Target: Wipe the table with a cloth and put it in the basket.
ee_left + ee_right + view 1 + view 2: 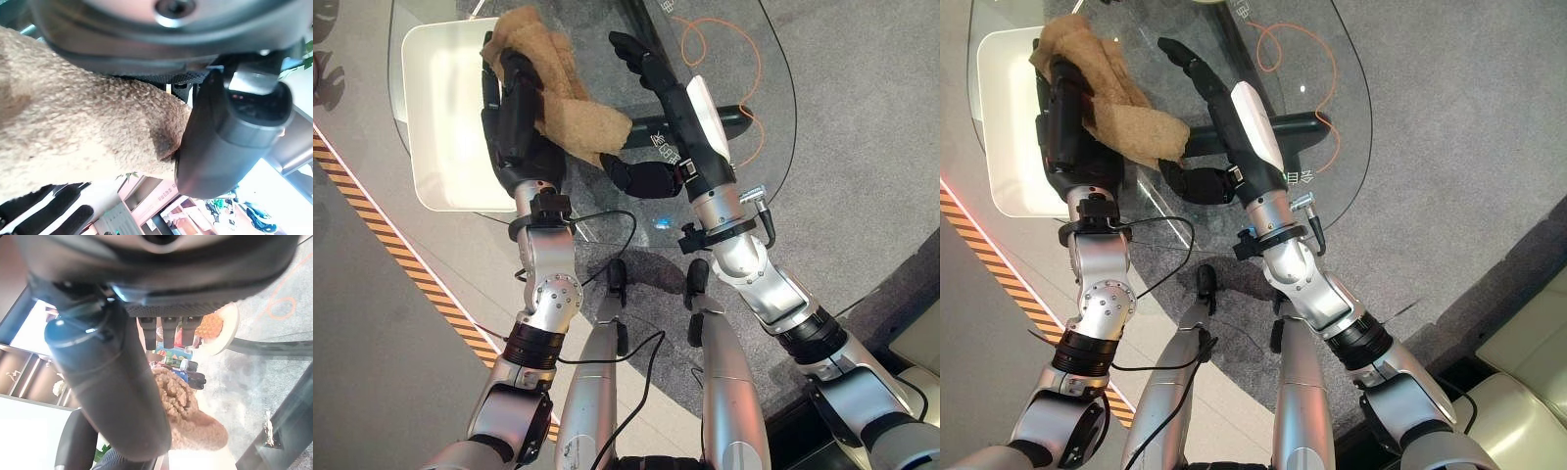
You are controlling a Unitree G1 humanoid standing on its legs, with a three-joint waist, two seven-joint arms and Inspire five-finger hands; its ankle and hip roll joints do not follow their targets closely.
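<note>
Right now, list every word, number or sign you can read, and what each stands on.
White marks on the table, beside the right hand: too small to read.
White marks at the table's far edge: too small to read.
Pink sign in the left wrist view: blurred.
Cloth: no text.

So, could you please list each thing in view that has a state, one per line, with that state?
cloth: bunched, lifted above the glass table, draped over the left hand
left hand: fingers curled round the cloth
right hand: fingers straight, holding nothing, beside the cloth
basket: white, nothing seen inside, on the table's edge at the robot's left
glass table: transparent, an orange cord lying on it
</note>
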